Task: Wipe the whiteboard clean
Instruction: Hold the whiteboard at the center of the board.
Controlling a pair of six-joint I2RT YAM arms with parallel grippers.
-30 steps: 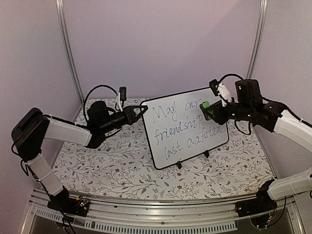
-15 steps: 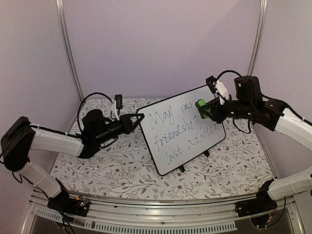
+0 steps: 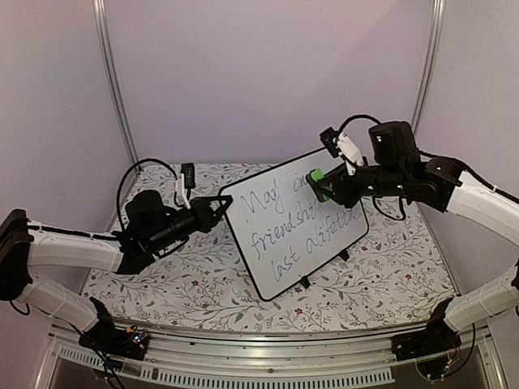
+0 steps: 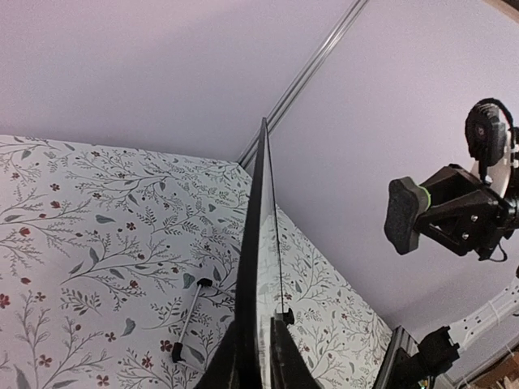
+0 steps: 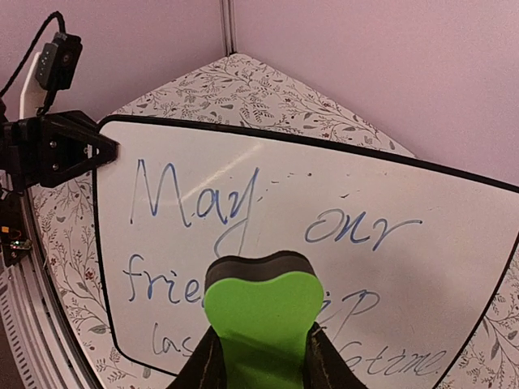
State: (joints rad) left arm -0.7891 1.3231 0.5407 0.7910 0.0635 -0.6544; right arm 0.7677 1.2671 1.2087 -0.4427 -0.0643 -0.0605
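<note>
Floral tabletop (image 3: 203,284): left gripper (image 3: 222,203) grips one whiteboard (image 3: 272,259), right gripper (image 3: 331,190) one eraser (image 5: 261,312).

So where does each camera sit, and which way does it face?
Top external: above and behind, looking down; both arms show.
Left wrist: on the left end effector, sighting the whiteboard edge-on; own fingers below.
Right wrist: on the right end effector, facing the writing; own fingers grip the eraser.
All share the whiteboard.

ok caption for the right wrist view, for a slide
Right gripper holds a green eraser just short of the whiteboard, handwriting not yet wiped
</note>
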